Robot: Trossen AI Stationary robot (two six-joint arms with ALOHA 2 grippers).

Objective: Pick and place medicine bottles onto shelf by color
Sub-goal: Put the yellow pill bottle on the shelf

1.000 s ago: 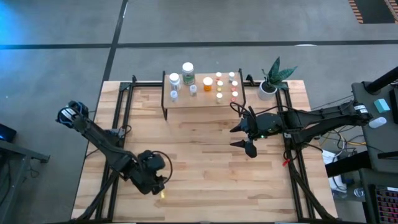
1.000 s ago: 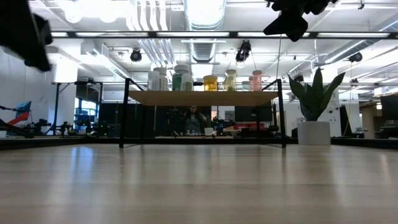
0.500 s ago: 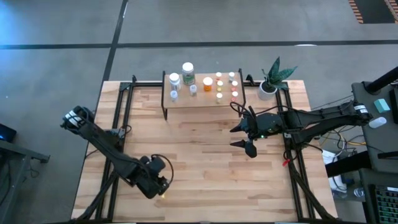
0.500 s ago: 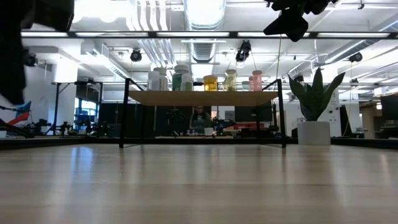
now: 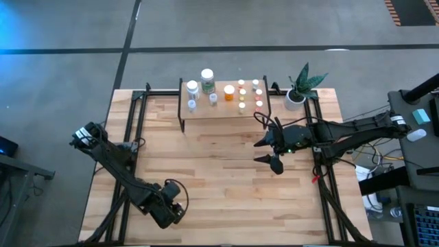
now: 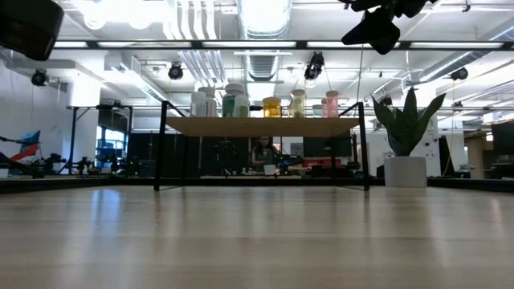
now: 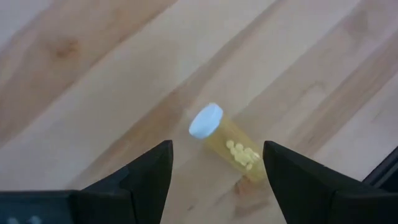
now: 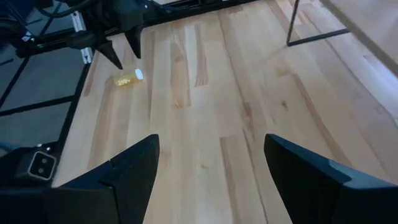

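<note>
A yellow medicine bottle (image 7: 236, 146) with a white cap (image 7: 205, 121) lies on its side on the wooden table, near the front left. My left gripper (image 7: 217, 147) hangs open just above it, pointing steeply down, one finger on each side and neither touching. The right wrist view shows the same bottle (image 8: 126, 79) beneath those fingers; in the high view the left gripper (image 5: 173, 209) covers it. Several bottles (image 5: 226, 89) stand on the shelf (image 5: 206, 111) at the far middle. My right gripper (image 5: 265, 153) waits open in the air, in front of the shelf's right end.
A white pot with a green plant (image 5: 296, 98) stands at the far right corner beside the shelf. Black frame rails (image 5: 130, 130) run along the table's left and right sides. Bare wood (image 5: 219, 171) lies between the two arms.
My left gripper has moved toward the table's near edge and come down, rolling about its own axis. It now covers the yellow bottle in the high view. Its fingers have stayed open.
</note>
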